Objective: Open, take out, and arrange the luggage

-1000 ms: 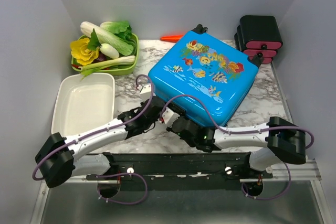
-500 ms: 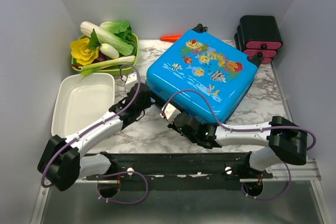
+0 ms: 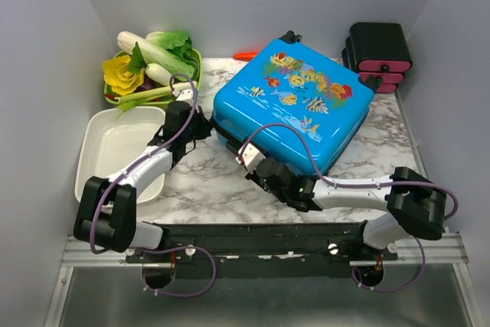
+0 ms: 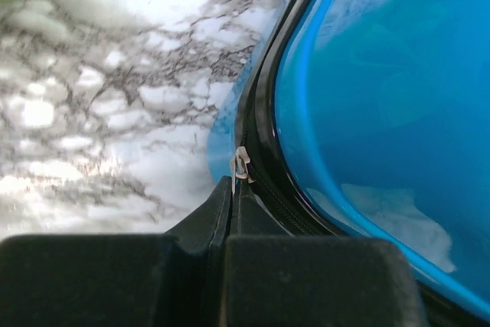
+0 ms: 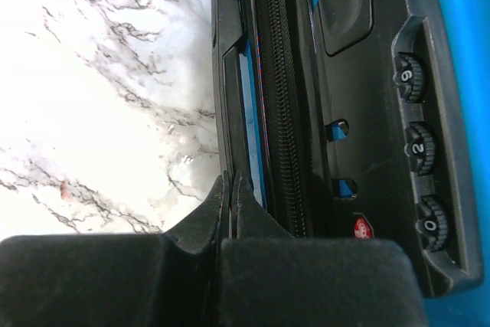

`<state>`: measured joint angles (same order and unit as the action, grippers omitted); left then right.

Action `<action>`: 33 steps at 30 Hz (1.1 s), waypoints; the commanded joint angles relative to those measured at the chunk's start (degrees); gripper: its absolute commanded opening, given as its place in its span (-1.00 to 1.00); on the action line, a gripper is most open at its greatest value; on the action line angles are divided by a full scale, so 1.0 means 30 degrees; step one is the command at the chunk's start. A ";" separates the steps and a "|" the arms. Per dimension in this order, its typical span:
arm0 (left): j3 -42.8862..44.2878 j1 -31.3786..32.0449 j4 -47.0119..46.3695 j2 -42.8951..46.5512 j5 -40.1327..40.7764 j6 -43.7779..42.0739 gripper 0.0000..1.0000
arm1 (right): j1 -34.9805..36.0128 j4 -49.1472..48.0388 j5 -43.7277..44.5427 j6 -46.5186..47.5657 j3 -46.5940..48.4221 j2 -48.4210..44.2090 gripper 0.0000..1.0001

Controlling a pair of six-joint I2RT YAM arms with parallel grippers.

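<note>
Barely begun | luggage point(image 3: 295, 105) zipped, flat on surface point(image 3: 207, 189) | L hand point(image 4: 233, 188) pinched closed, prob. on zip pull point(image 4: 242, 165) | R hand point(image 5: 230, 183) closed at zip seam | unzip, unpack, arrange left.

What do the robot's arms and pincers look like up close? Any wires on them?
The left arm and right arm are slim white tubes between chunky black joints, each trailed by a looping thin purple cable. The left gripper and right gripper are matte black, with two blocky fingers tapering to thin tips.
</note>
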<state>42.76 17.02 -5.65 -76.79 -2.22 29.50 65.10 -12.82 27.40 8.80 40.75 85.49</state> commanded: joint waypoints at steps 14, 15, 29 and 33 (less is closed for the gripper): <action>0.1074 -0.3065 -0.7691 -0.2000 -0.8077 -0.5997 -1.00 | -0.1984 0.8989 0.0978 0.0877 -0.2600 -0.2359 -0.58; 0.0865 -0.3064 -0.9031 -0.2145 -0.8572 -0.5588 -1.00 | -0.2013 0.9019 0.0569 0.0905 -0.2395 -0.2829 -0.27; 0.0599 -0.3035 -1.0948 -0.3435 -1.0770 -0.3857 -1.00 | -0.1514 0.6236 -0.6039 -0.2370 0.1878 -0.9803 0.92; 0.0483 -0.2860 -1.1211 -0.3436 -1.1154 -0.3680 -1.00 | -0.3441 0.7257 -0.2395 -0.5791 0.4223 -1.0129 1.00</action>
<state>43.29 9.37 -26.96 -88.40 -33.06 17.15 60.12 6.61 9.96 2.63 46.35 56.27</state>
